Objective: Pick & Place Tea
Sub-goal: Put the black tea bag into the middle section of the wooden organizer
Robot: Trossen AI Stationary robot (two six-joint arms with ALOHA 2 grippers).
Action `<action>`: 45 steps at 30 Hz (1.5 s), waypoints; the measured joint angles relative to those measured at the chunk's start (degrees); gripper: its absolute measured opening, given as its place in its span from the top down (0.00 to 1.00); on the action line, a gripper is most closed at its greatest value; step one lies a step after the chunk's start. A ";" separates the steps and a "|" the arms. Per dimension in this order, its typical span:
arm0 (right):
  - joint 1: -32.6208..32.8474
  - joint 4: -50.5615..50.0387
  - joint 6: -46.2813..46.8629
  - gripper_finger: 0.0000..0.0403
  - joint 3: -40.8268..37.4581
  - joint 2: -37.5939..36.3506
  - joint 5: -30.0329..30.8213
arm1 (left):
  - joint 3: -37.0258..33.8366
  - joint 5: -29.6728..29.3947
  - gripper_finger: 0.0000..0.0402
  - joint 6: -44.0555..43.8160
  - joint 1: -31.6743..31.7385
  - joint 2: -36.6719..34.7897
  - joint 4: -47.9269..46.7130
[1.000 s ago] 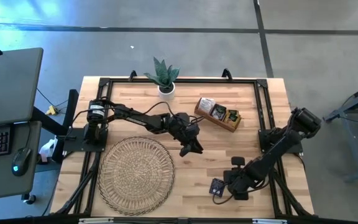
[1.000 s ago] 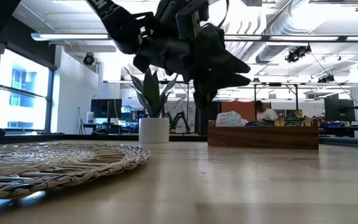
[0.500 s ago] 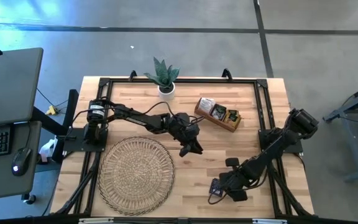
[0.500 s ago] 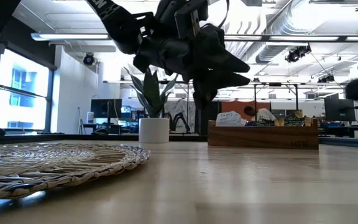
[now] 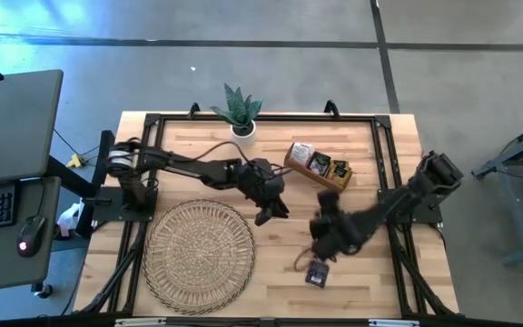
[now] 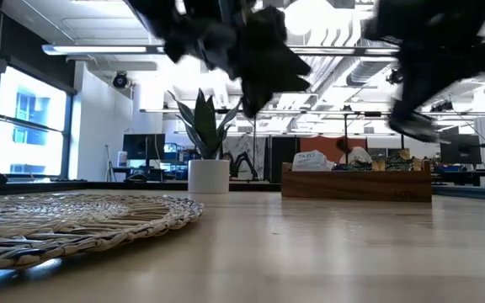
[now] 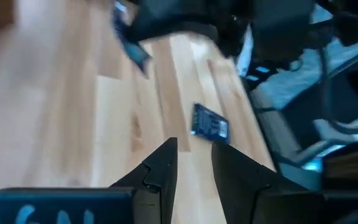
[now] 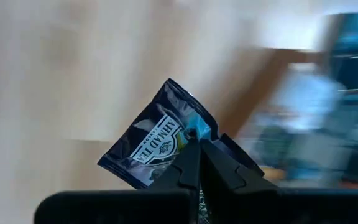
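Your right gripper (image 8: 197,163) had its fingers clamped on one corner of a dark tea sachet (image 8: 157,140), carried above the worktop (image 5: 198,150) right of centre. A second dark sachet (image 5: 317,273) lay flat on the wood near the front edge, just nearer than that gripper. More sachets sat in the wooden tray (image 5: 319,166) toward the far side.

The hold was the weak point. The fingers pinched only the sachet's edge, so most of the packet hung free to one side. Any quick swing of the arm could have peeled it loose, or turned it so that it met the tray wall flat instead of slipping into a compartment. If you meant it for the tray, you would have needed to slow down before the wooden rim.

Your left gripper (image 7: 194,165) hung over the middle of the worktop, by the far right edge of the woven mat (image 5: 198,254), fingers slightly apart and holding nothing. The two arms were near each other there. A wide sweep by the right arm risked clipping the left one.
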 joint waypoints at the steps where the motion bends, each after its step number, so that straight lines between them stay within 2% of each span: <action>1: -1.69 -1.32 -3.45 0.99 0.33 -0.02 3.58 | 0.02 -1.57 0.75 1.14 0.00 -1.52 -2.26; 4: -7.90 -1.69 -14.78 0.99 0.42 -0.02 13.28 | 0.02 -5.64 0.75 4.41 0.00 -6.10 -7.67; 7: -15.04 -1.64 -23.20 1.00 0.42 -0.02 17.53 | 0.01 -8.10 0.75 6.50 -0.38 -9.39 -14.02; 14: -29.65 3.04 -27.44 1.00 -0.64 -0.11 18.39 | 0.03 -14.34 0.75 7.00 -1.70 -12.15 -21.96; 18: -34.01 11.16 -37.36 0.99 -4.00 -0.11 13.28 | -0.02 -16.28 0.75 6.99 -2.36 -12.04 -23.14; 23: -35.31 22.97 -49.10 1.00 -10.65 -0.11 12.93 | -0.02 -16.46 0.75 5.54 -2.28 -12.06 -23.85; 29: -35.29 33.01 -55.07 0.97 -15.33 -0.13 15.55 | -0.02 -16.47 0.75 5.41 -2.25 -12.06 -23.74; 35: -35.55 35.83 -55.07 0.88 -15.78 -0.17 12.68 | -0.02 -16.41 0.75 5.24 -2.25 -12.06 -23.81; 37: -35.52 35.72 -53.88 0.84 -15.78 -0.17 14.78 | -0.02 -16.41 0.75 5.20 -2.25 -12.06 -24.49; 40: -34.45 34.55 -49.96 0.79 -14.73 -0.17 21.02 | -0.02 -16.41 0.75 4.78 -2.25 -12.06 -25.48; 42: -33.11 32.48 -48.50 0.77 -12.75 -0.17 22.56 | -0.02 -16.40 0.75 4.76 -2.25 -12.06 -25.47; 45: -30.56 25.79 -40.24 0.76 -7.39 -0.17 16.49 | -0.02 -16.37 0.75 4.76 -2.25 -12.06 -25.46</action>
